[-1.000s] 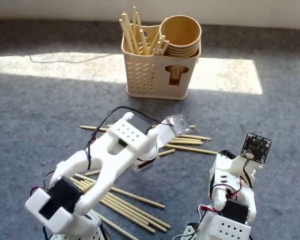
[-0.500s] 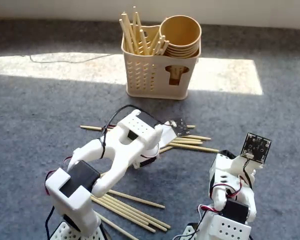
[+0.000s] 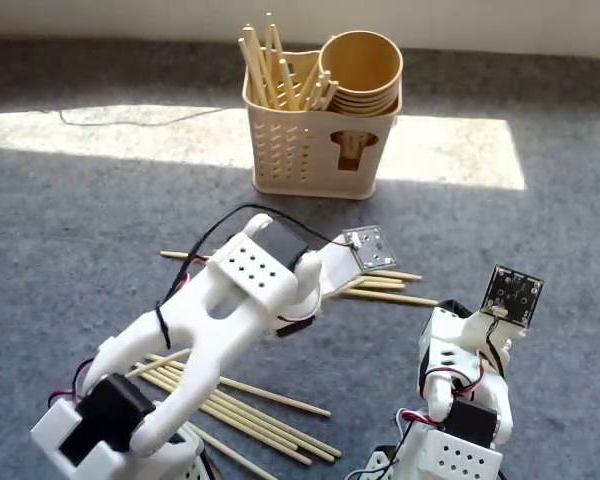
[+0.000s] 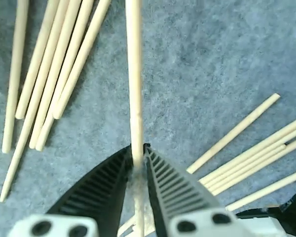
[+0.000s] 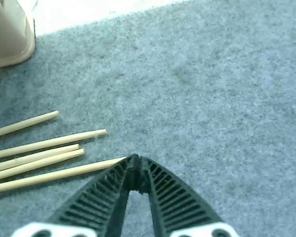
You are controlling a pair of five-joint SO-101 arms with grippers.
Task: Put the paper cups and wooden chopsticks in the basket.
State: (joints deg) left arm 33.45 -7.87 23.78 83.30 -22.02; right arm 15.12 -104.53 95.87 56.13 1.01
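My left gripper (image 4: 138, 148) is shut on one wooden chopstick (image 4: 134, 74), which runs straight out from between its fingertips over the grey carpet. More loose chopsticks (image 4: 54, 74) lie beside it, and another bunch (image 4: 256, 158) lies on the other side. From above, the left arm (image 3: 250, 280) stretches over the chopsticks (image 3: 390, 285) in front of the basket (image 3: 300, 150). The basket holds stacked paper cups (image 3: 362, 65) and upright chopsticks (image 3: 270, 65). My right gripper (image 5: 135, 160) is shut on nothing, just above the carpet near several chopstick ends (image 5: 39, 153).
A second pile of chopsticks (image 3: 260, 410) lies near the left arm's base. The right arm (image 3: 470, 350) sits folded at the lower right. A thin cable (image 3: 130, 120) runs across the sunlit carpet left of the basket. A basket corner (image 5: 10, 34) shows in the right wrist view.
The left arm's wrist dipped over the chopsticks in front of the basket, then came up slightly. The right arm has kept still.
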